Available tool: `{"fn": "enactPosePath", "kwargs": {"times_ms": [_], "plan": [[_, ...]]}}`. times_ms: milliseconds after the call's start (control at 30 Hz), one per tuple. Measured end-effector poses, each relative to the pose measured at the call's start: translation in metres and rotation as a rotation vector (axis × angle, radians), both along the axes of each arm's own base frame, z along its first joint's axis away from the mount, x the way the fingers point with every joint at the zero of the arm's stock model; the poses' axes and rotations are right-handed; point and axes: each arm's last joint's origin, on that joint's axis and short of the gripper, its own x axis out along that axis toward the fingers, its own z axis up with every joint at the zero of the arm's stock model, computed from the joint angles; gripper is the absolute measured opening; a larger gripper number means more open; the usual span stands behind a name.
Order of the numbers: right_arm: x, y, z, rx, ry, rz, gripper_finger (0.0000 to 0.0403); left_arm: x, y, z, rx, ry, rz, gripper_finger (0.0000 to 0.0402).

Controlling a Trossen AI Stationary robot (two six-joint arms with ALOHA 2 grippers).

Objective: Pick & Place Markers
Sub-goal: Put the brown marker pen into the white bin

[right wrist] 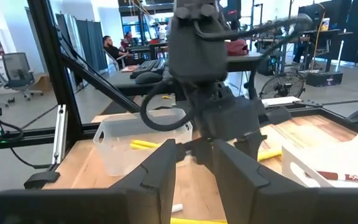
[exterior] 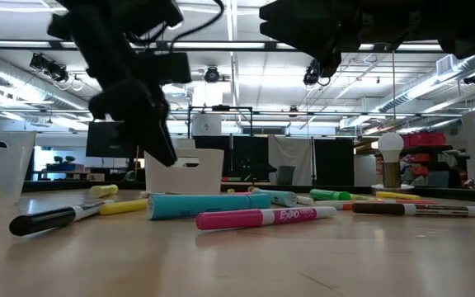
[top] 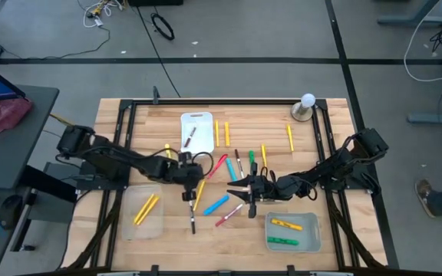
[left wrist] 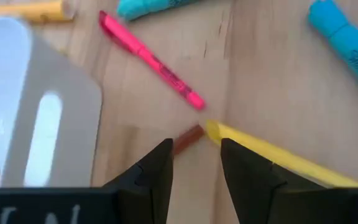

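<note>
Nearest you: black slim marker lies loose. Left gripper, fingers apart, hovers over yellow plastic marker, apparently lining up; right gripper, fingers apart, empty.

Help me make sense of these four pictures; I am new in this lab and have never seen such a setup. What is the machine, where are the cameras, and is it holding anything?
It is a robot with two dark jointed arms working over a wooden table. One camera looks straight down, one sits at table height, and one rides on each wrist. Coloured markers lie scattered mid-table, among them a pink marker and a long light blue marker. Three plastic trays stand around them, some already holding markers. The left gripper hovers open, empty, just above a yellow marker. The right gripper is open too, holding nothing, facing the left arm.
</note>
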Motion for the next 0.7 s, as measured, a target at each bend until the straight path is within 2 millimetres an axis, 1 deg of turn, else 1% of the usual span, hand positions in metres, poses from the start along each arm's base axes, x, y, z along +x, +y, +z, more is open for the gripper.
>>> {"fn": "enactPosePath", "kwargs": {"times_ms": [100, 200, 267, 333, 600, 700], "plan": [[0.000, 0.000, 0.000, 0.019, -0.005, 0.000, 0.0109, 0.003, 0.011, -0.008, 0.041, 0.050, -0.038, 0.0142], [0.000, 0.000, 0.000, 0.023, -0.006, 0.000, 0.0109, 0.005, 0.019, -0.016, 0.044, 0.104, -0.073, 0.0142], [0.000, 0.000, 0.000, 0.024, -0.006, 0.000, 0.0109, 0.009, 0.024, -0.020, 0.048, 0.107, -0.079, 0.0142], [0.000, -0.001, 0.001, 0.027, -0.009, -0.001, 0.0109, 0.008, 0.028, -0.026, 0.050, 0.138, -0.075, 0.0142], [0.000, -0.001, 0.001, 0.030, -0.013, -0.002, 0.0109, 0.012, 0.036, -0.040, 0.015, 0.184, -0.089, 0.0141], [0.000, -0.001, 0.001, 0.030, -0.013, -0.002, 0.0109, 0.011, 0.035, -0.040, 0.013, 0.189, -0.092, 0.0130]]}}
